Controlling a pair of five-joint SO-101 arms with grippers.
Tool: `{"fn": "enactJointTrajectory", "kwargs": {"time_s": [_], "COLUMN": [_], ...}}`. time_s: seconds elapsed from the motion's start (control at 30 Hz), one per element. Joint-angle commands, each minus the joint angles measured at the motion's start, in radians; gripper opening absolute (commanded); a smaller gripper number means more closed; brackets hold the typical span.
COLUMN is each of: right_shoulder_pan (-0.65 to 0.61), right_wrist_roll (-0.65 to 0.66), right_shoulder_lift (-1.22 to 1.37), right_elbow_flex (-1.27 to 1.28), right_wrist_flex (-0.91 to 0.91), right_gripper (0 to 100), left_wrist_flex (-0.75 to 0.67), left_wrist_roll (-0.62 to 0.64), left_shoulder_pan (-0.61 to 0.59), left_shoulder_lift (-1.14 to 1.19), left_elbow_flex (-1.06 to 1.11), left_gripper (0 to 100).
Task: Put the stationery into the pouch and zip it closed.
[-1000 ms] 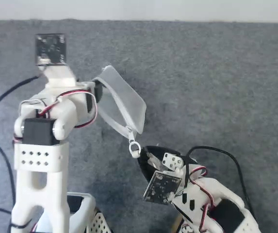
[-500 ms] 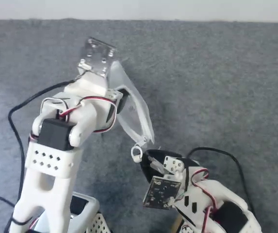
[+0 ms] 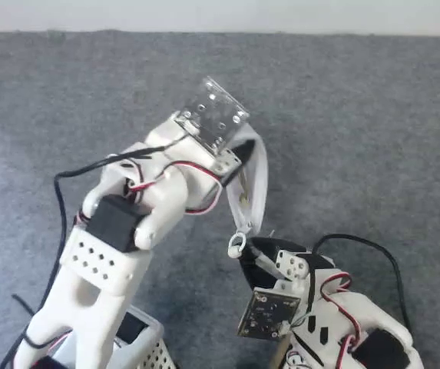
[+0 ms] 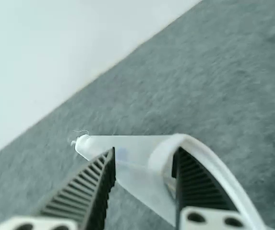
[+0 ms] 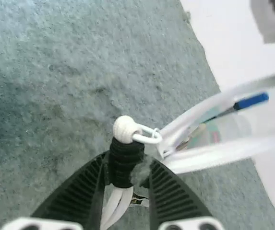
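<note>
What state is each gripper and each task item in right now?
pouch: lifted off the table, zip partly open
blue pen: inside the pouch
zipper pull: clamped between fingers
left gripper: part open around the pouch edge
right gripper: shut on the zipper pull

pouch (image 3: 259,178) mostly behind l arm (image 3: 150,207) in high view; stationery (image 5: 251,101) inside too blurry
</note>
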Motion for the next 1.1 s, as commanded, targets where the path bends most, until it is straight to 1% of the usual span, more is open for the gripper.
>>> {"fn": "enactJointTrajectory", "kwargs": {"time_s": [0.0,0.13,0.3,0.43,0.6,0.67,0.8,0.87,1.07], "right_shoulder_pan": [0.008,0.048,0.081,0.108,0.15,0.154,0.154,0.162,0.229], "right_wrist_roll": [0.011,0.011,0.041,0.043,0.038,0.038,0.038,0.038,0.029], "right_shoulder_lift": [-0.001,-0.001,-0.001,-0.001,-0.001,-0.001,-0.001,-0.001,-0.001], "right_elbow_flex": [-0.063,-0.066,-0.066,-0.066,-0.072,-0.083,-0.086,-0.086,-0.1], "right_wrist_flex": [0.008,0.008,0.008,0.007,-0.001,0.004,0.005,0.005,-0.002], "right_gripper": [0.6,0.6,0.6,0.6,0.6,0.6,0.6,0.6,0.6], "left_wrist_flex": [-0.037,-0.041,-0.123,-0.132,-0.132,-0.129,-0.129,-0.124,-0.054], "left_wrist_roll": [-0.008,-0.008,0.0,0.048,0.057,0.058,0.107,0.107,0.109], "left_shoulder_pan": [0.054,0.117,0.12,0.12,0.118,0.107,0.103,0.095,0.018], "left_shoulder_lift": [-0.034,-0.032,-0.041,-0.043,-0.046,-0.066,-0.146,-0.178,-0.238], "left_elbow_flex": [-0.064,-0.053,0.015,0.021,0.015,0.01,0.005,0.012,0.008], "left_gripper": [18,18,18,18,18,18,18,18,18]}}
